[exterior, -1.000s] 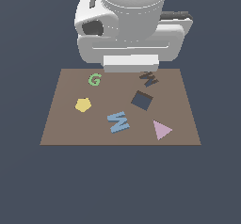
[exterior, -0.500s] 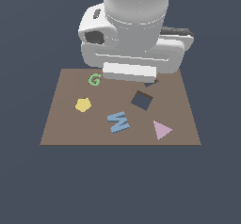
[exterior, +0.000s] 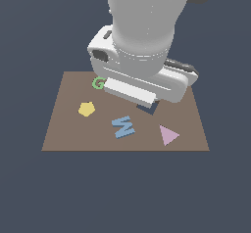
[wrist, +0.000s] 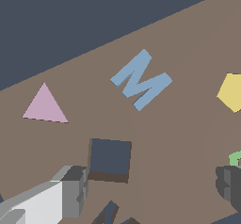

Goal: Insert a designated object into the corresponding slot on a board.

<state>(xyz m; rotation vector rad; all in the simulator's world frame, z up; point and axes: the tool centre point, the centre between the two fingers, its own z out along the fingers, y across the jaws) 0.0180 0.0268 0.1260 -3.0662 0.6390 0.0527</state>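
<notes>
The light-blue zigzag letter point(exterior: 123, 127) lies flat on the brown board point(exterior: 63, 134), near its front middle. In the wrist view the letter point(wrist: 141, 80) lies apart from my gripper point(wrist: 150, 189), beyond the fingertips. The gripper is open and empty, with one finger point(wrist: 70, 192) and the other finger point(wrist: 229, 183) wide apart over the board point(wrist: 179, 138). Only a tip of the dark zigzag slot point(wrist: 110, 214) shows at the wrist view's edge. In the exterior view the arm's hand point(exterior: 142, 78) hides the slot and the fingertips.
A dark square hole point(wrist: 109, 158) lies between the fingers and the letter; a corner of it point(exterior: 149, 108) shows under the hand. A pink triangle point(exterior: 168, 135), a yellow pentagon point(exterior: 86, 109) and a green G point(exterior: 98, 83) lie on the board.
The arm has come forward and down over the board. It now covers the zigzag slot and most of the square hole. The shapes have not moved.
</notes>
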